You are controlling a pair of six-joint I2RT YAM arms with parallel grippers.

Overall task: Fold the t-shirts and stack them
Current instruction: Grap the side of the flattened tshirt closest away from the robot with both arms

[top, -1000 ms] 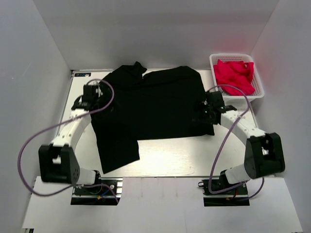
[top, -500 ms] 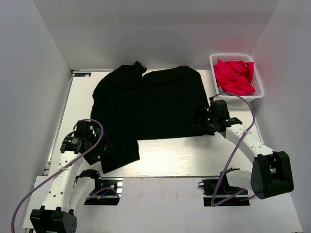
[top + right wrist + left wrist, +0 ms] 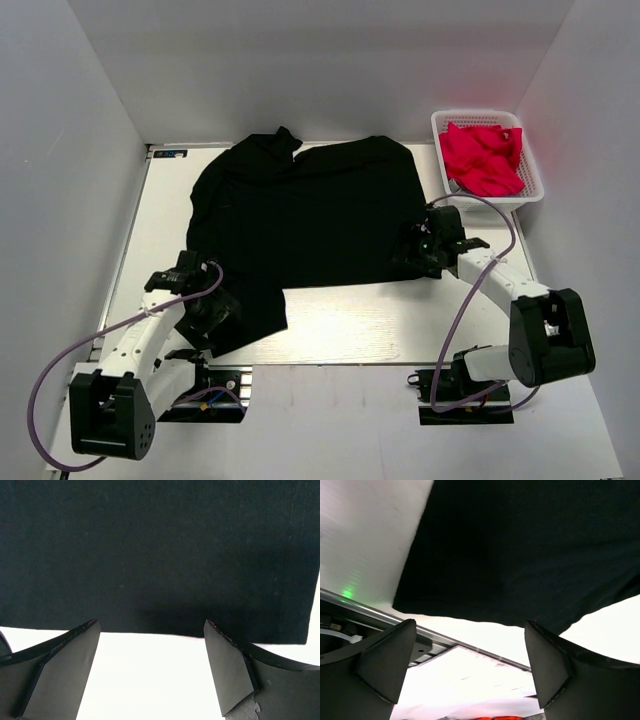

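The black t-shirt (image 3: 310,215) lies spread flat on the white table (image 3: 340,325), with one flap reaching toward the near left. My left gripper (image 3: 218,318) is open and empty just above that near-left flap; in the left wrist view the shirt (image 3: 520,545) fills the top, beyond the open gripper (image 3: 470,675). My right gripper (image 3: 412,250) is open and empty at the shirt's near-right corner; in the right wrist view the shirt's hem (image 3: 150,550) lies just ahead of the open gripper (image 3: 150,665). Pinkish-red t-shirts (image 3: 482,155) lie crumpled in a basket.
A white slatted basket (image 3: 487,114) stands at the back right, beside the shirt's right side. White walls close in the table on the left, back and right. The table's metal front rail (image 3: 445,642) runs close under my left gripper.
My left arm has swung from the shirt's far-left side down to its near-left flap. My right gripper has stayed near the shirt's near-right corner, shifting only slightly.
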